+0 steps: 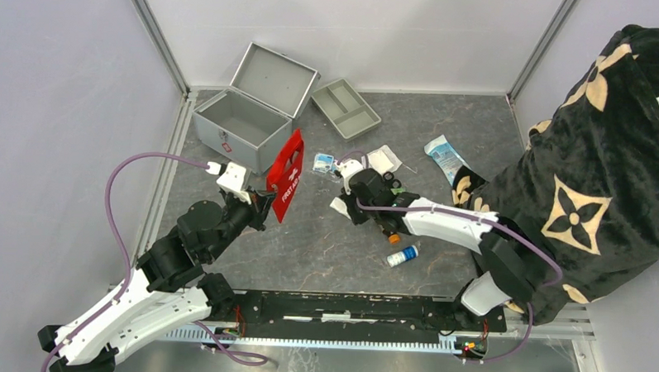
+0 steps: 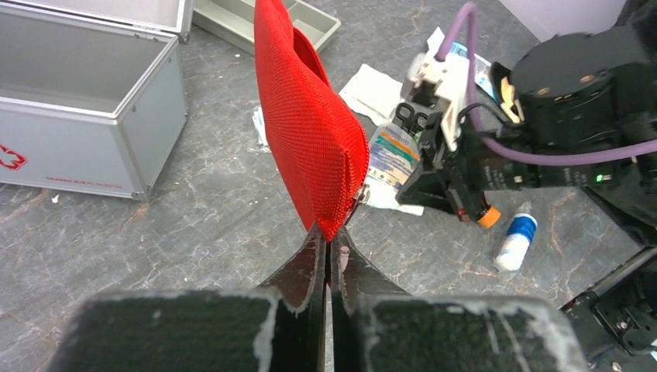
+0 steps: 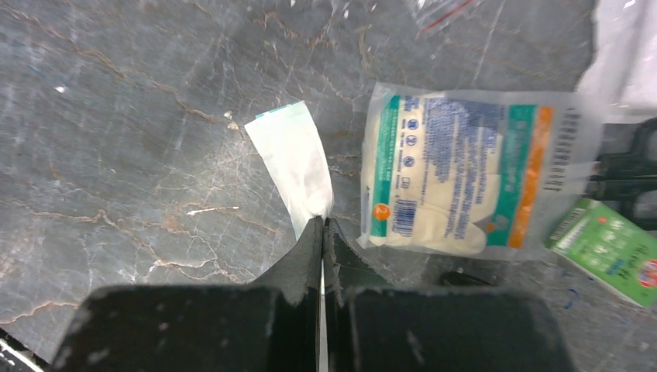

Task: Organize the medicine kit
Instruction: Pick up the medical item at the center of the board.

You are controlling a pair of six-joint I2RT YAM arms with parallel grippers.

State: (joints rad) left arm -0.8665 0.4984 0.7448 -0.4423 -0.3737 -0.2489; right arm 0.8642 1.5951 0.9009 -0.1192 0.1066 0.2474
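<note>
The medicine kit (image 1: pixel 237 121) is a silver-grey metal case standing open at the back left, with its lid (image 1: pixel 274 78) tipped back and its inside bare. It also shows in the left wrist view (image 2: pixel 85 116). My left gripper (image 1: pixel 263 207) is shut on the lower corner of a red first-aid pouch (image 1: pixel 286 174) and holds it upright just right of the case. The left wrist view shows the gripper (image 2: pixel 330 240) pinching the pouch (image 2: pixel 310 124). My right gripper (image 1: pixel 346 205) is shut on a small white packet (image 3: pixel 293 167) at table level, pinched at the gripper (image 3: pixel 323 225).
A shallow grey divided tray (image 1: pixel 345 108) lies behind the pouch. Loose supplies lie mid-table: a gauze pack (image 3: pixel 472 178), a green box (image 3: pixel 612 248), a blue-and-white bottle (image 1: pixel 402 256), an orange-capped vial (image 1: pixel 393 237), white dressings (image 1: pixel 385 159) and a blue packet (image 1: pixel 445 157). A black patterned blanket lies heaped at the right.
</note>
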